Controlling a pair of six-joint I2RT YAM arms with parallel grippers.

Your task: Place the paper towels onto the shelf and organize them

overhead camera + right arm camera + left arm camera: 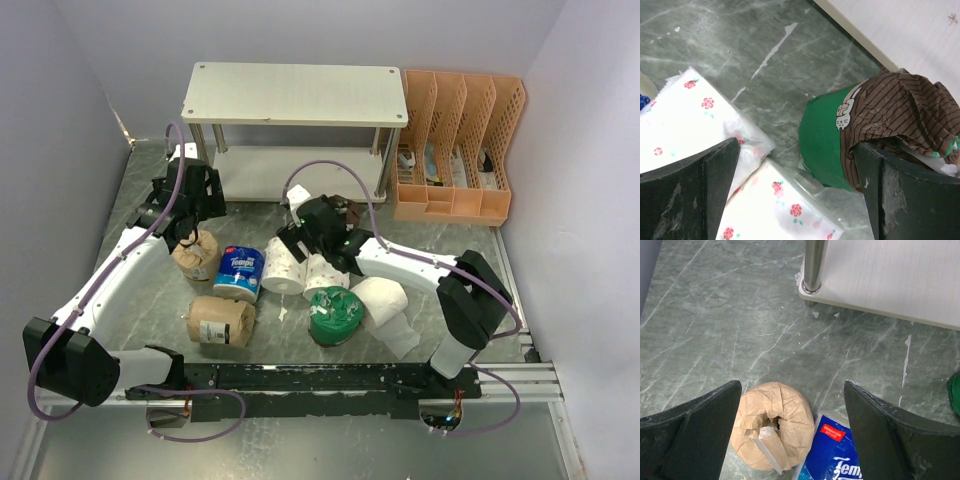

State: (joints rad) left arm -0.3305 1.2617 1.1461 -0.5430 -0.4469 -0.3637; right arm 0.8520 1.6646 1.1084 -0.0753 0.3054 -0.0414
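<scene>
Left gripper (pixel 791 387): jaws spread wide, holding nothing. It hangs over a tan-wrapped roll (pixel 772 425) standing on end toward the far-left corner. Judgement: not lined up to straddle that roll for a pick. A blue-wrapped roll (pixel 832 450) touches the tan one, so one finger has little room on that side.

Right gripper (pixel 797 145): also wide open and empty. A green roll with a brown striped wrap (pixel 880 120) sits between its fingers, close against one; I cannot tell whether they touch. Two rose-dotted white rolls (pixel 685 120) lie just beside it.

Shelf (pixel 295 95) stands at the far edge, and no roll shows on either board. The other rolls cluster mid-worktop: a green one (pixel 335 315) and a second tan one (pixel 220 322) toward the near edge.
</scene>
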